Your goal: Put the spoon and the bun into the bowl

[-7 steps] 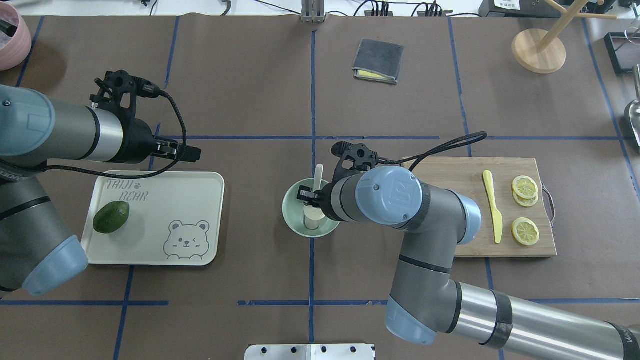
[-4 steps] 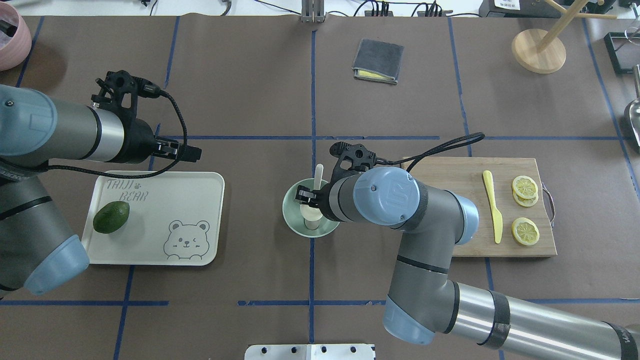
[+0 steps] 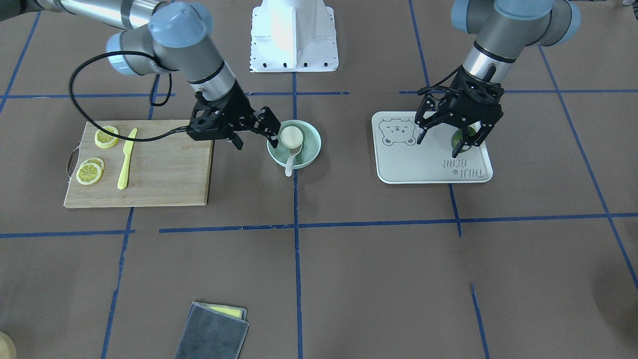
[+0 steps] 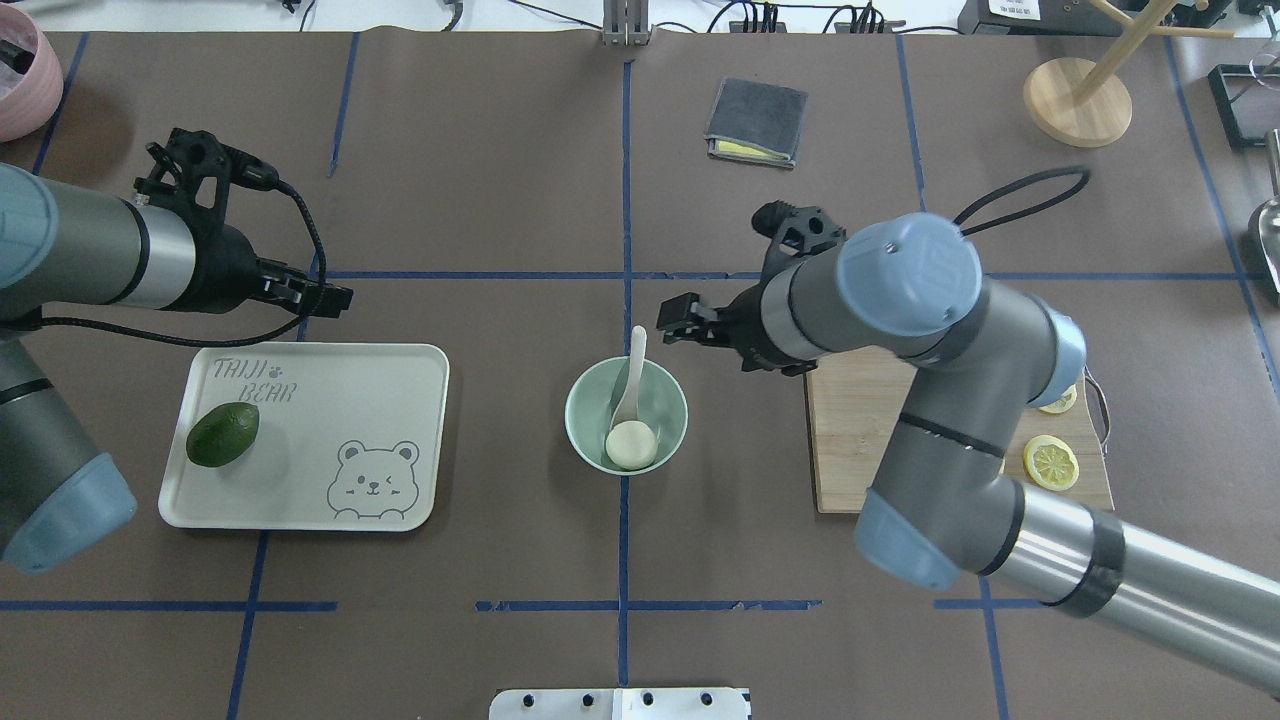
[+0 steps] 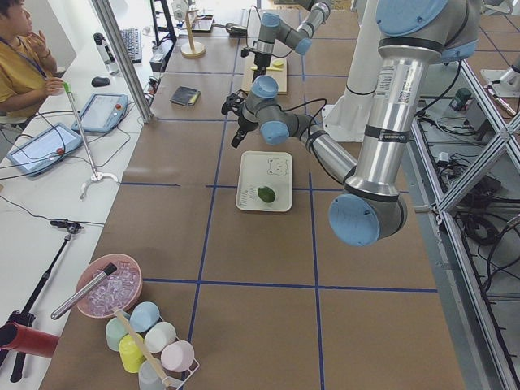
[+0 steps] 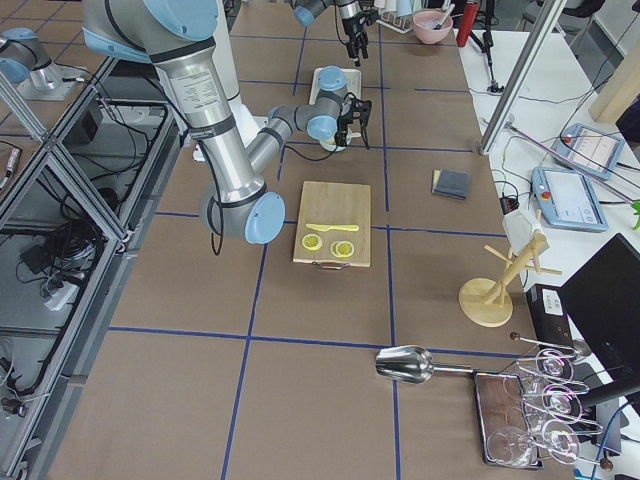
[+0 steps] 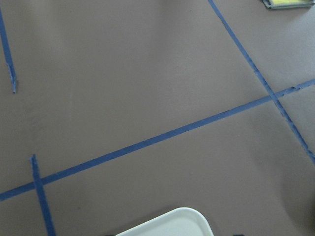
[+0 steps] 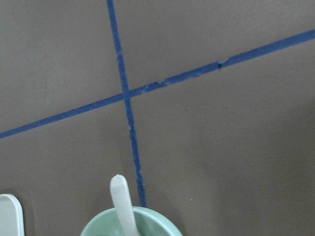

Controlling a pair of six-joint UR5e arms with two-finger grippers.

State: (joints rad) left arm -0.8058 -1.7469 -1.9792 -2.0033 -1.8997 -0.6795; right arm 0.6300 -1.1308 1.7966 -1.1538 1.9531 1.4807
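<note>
Cutting board (image 4: 850, 440): on the robot's right of the bowl, partly under the right arm.
Tray (image 4: 400, 420): on the robot's left, avocado (image 4: 222, 434) on it.
Right gripper (image 4: 678, 324): jaws apart, empty, hovers just off the bowl's far-right rim.
Left gripper (image 3: 451, 139): fingers spread, empty, hangs by the tray's far edge.
Bowl (image 4: 575, 415): mid-table, upright.
Spoon (image 4: 630, 375): in bowl, handle leaning on far rim.
Bun (image 4: 630, 443): in bowl, at spoon's scoop end.

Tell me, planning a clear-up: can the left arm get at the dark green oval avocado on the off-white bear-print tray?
Probably yes: the green avocado lies uncovered on the bear-print tray, with the left gripper open near its far rim.
</note>
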